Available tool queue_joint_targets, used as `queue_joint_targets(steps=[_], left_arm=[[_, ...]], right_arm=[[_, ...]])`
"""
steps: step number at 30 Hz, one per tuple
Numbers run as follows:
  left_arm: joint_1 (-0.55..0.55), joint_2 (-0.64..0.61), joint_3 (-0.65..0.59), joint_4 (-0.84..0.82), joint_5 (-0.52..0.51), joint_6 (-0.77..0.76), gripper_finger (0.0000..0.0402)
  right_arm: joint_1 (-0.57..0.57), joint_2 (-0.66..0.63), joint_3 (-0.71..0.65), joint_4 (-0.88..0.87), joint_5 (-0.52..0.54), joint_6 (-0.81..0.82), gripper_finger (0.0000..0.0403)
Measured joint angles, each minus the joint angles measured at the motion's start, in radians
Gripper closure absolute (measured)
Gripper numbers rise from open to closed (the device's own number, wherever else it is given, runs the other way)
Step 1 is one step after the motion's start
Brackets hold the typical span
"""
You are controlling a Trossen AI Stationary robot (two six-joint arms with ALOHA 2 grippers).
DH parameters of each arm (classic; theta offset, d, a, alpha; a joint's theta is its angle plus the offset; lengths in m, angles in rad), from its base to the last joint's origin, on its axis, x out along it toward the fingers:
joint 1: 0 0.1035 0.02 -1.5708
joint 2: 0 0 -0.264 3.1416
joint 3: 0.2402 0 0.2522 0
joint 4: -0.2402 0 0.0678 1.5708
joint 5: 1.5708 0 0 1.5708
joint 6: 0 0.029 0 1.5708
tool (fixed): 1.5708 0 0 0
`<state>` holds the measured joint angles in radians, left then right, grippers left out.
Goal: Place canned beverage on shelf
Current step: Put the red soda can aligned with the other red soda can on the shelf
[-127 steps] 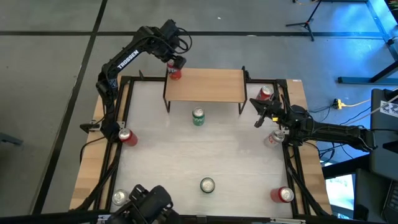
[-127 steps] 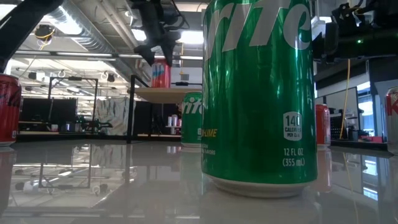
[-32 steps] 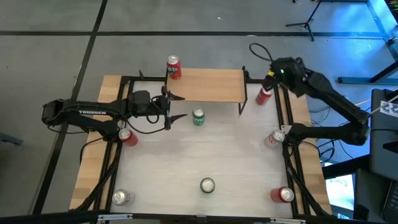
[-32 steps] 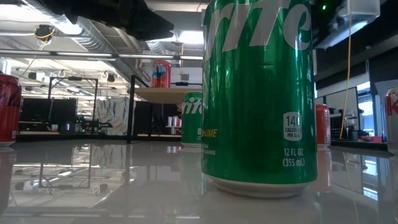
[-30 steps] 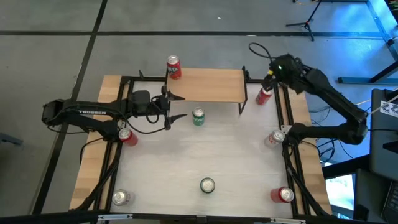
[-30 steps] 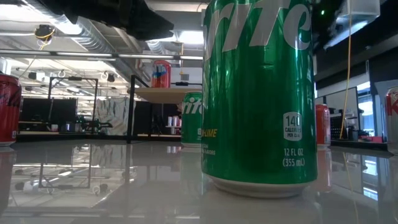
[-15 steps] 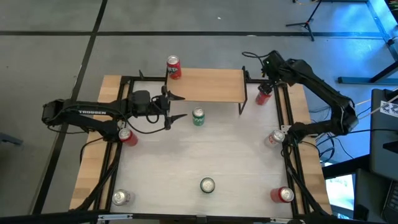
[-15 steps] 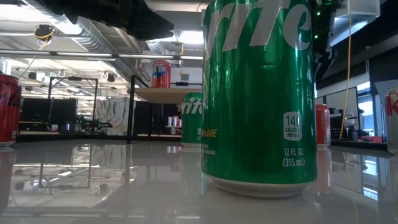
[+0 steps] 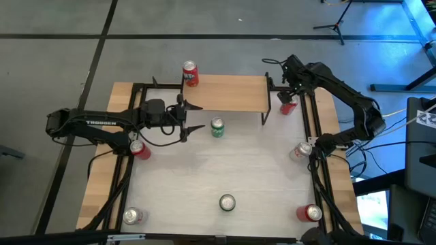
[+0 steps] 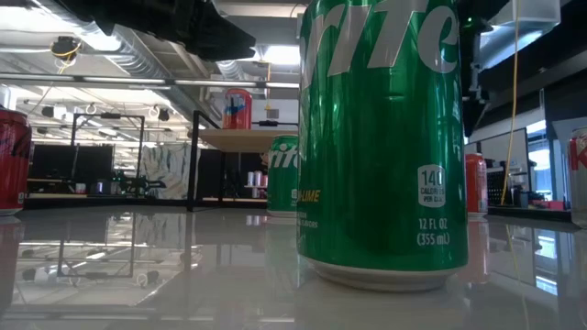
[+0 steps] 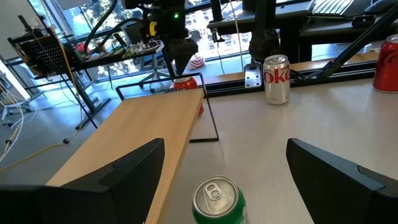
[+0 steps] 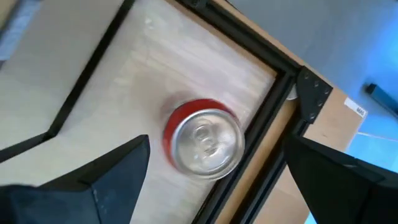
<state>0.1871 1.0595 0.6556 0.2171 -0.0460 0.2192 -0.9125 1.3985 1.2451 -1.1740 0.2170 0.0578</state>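
Red can [image 9: 288, 106] stands on the table [image 9: 259, 170] just off the right end of the shelf [image 9: 225, 93], beside the black frame rail [image 9: 310, 129]; right gripper [image 9: 291, 83] hangs directly above it, fingers apart, can's silver top [image 12: 207, 141] between them in the right wrist view; another red can [image 9: 190, 74] stands at the shelf's back left corner; green can [image 9: 217, 128] in front of the shelf; left gripper [image 9: 191, 117] beside it, fingers spread wide, holding nothing.
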Motion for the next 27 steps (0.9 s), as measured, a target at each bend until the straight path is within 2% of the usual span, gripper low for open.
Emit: queue_joint_targets(steps=[8,27], left_arm=[[0.0,0.0,0.0,-0.003,0.0,-0.002,0.0074],[0.0,0.0,0.0,0.005,0.0,0.001,0.0074]], right_arm=[[-0.058,0.005,-0.087,0.055,-0.045,0.013,0.0036],[-0.057,0.045,-0.181,0.159,-0.061,0.066,0.0036]])
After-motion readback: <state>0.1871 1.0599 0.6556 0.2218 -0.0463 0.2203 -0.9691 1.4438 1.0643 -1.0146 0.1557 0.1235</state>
